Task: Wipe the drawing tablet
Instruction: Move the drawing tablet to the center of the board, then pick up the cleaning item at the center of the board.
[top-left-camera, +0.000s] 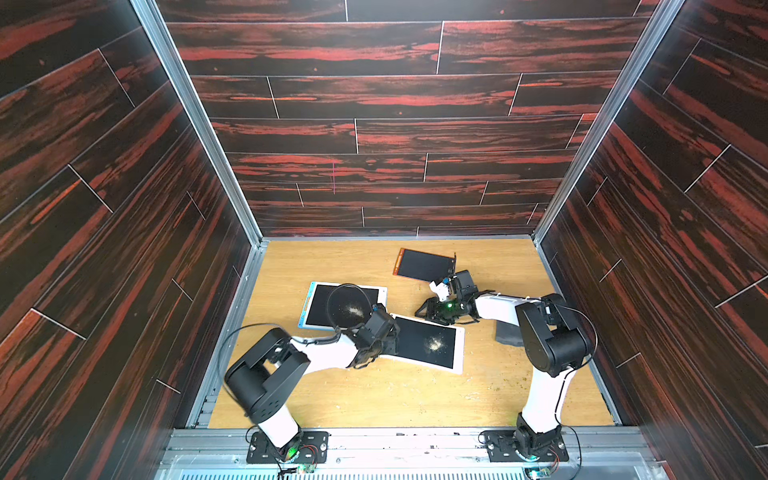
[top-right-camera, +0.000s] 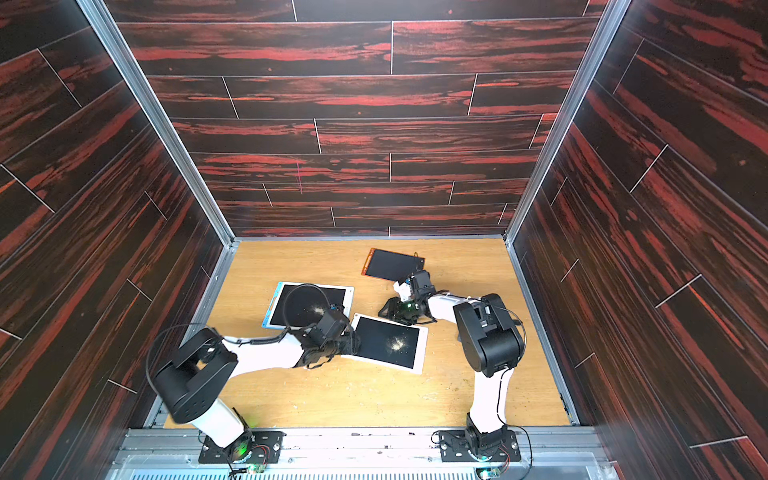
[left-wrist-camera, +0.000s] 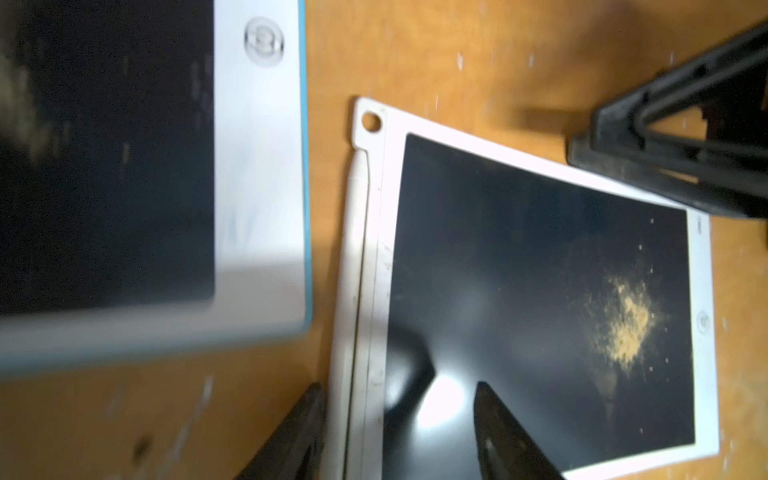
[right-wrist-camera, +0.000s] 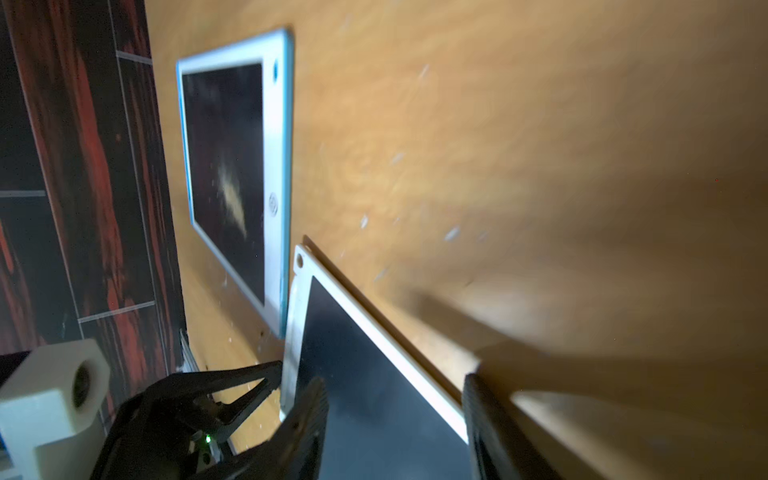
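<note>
Plainly gripping nothing with the left pincer (left-wrist-camera: 397, 386): jaws spread apart, 1 finger (left-wrist-camera: 291, 436) over the bare wooden table (left-wrist-camera: 415, 54), the other over black screen, straddling the stylus-side border of the white drawing tablet (left-wrist-camera: 519, 257). Cannot tell whether touching that border or hovering just above. Lying flat on the table, directly under and ahead of this pincer, that tablet, with a patch of yellowish powder (left-wrist-camera: 627, 320) on the screen well ahead of the fingertips, toward the far border. Just beside the left pincer, on the side away from the arm bases, a blue-rimmed tablet (top-left-camera: 320, 305), likewise dusted with powder, its corner just beside the white tablet's; touching or apart, cannot tell. Similarly spread apart at the right pincer (right-wrist-camera: 395, 380), clamped on nothing, poised across the white tablet's long edge with 1 finger over screen and 1 over wood, the holed corner (right-wrist-camera: 299, 262) ahead of the fingertips. Both pincers near each other, over the same tablet. Near the right pincer's wrist, again on the side away from the bases, an orange-rimmed tablet (top-left-camera: 424, 266), screen dark. Behind the right pincer, under that arm's elbow, a dark grey cloth (top-left-camera: 505, 334), well apart from both pairs of fingertips.
</note>
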